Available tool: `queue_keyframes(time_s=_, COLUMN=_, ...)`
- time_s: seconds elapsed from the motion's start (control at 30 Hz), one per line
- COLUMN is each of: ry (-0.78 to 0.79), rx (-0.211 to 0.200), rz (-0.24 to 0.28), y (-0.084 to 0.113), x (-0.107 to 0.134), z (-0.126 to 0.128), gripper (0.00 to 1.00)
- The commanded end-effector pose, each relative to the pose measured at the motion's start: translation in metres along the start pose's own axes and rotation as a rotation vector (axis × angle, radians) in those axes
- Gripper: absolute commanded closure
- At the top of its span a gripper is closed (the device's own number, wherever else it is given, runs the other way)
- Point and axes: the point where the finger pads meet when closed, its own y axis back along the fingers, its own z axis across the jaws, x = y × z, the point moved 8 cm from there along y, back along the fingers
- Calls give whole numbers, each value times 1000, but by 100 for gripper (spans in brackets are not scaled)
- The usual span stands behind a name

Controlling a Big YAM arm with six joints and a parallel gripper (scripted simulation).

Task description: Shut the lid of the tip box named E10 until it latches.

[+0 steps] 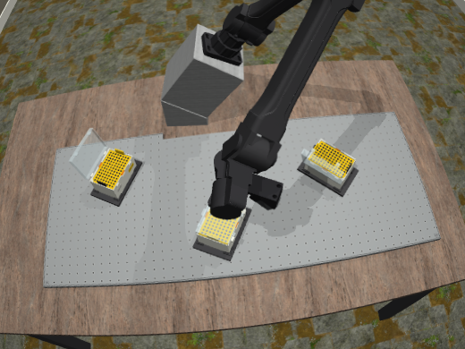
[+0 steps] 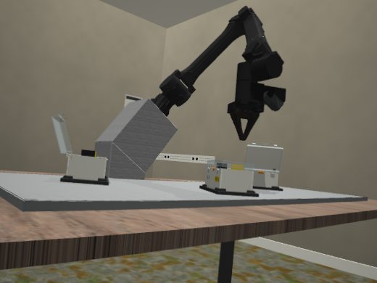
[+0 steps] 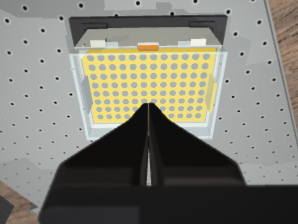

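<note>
Three white tip boxes with yellow racks sit on black holder plates on the grey perforated board (image 1: 367, 224). The left box (image 1: 112, 172) (image 2: 86, 167) has its clear lid (image 1: 88, 153) (image 2: 61, 134) standing open. The right box (image 1: 330, 162) (image 2: 266, 178) has its lid (image 2: 264, 157) upright. On the middle box (image 1: 218, 229) (image 2: 230, 179) (image 3: 150, 90) the clear lid (image 2: 232, 165) (image 3: 77, 95) lies down over the rack, with an orange tab (image 3: 148, 46) at its far edge. My gripper (image 2: 243, 137) (image 3: 148, 112) is shut and empty, hanging well above the middle box. The stickers are too small to read.
The arm's grey slanted base block (image 1: 201, 85) (image 2: 134, 145) stands at the back of the wooden table (image 1: 89, 304). The arm's links hang over the board between the middle and right boxes.
</note>
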Motion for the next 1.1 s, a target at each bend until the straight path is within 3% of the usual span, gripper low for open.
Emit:
queue_keyframes(time_s=0.0, ry=0, rx=8, rz=-3, y=0, x=14, z=-4, gripper=100)
queue_keyframes(time_s=0.07, ry=5, rx=15, rz=-5, y=2, x=15, z=-7, gripper=100)
queue_keyframes(time_s=0.1, ry=19, rx=19, rz=-6, y=6, x=2, z=-7, gripper=100)
queue_keyframes(time_s=0.63, ry=19, rx=19, rz=-6, y=6, x=2, z=-7, gripper=100)
queue_keyframes(time_s=0.67, ry=21, rx=12, rz=-3, y=9, x=3, z=-6, gripper=100)
queue_keyframes(time_s=0.7, ry=23, rx=40, rz=-11, y=23, x=2, z=-11, gripper=100)
queue_keyframes(time_s=1.07, ry=31, rx=51, rz=-13, y=44, x=-2, z=-15, gripper=100)
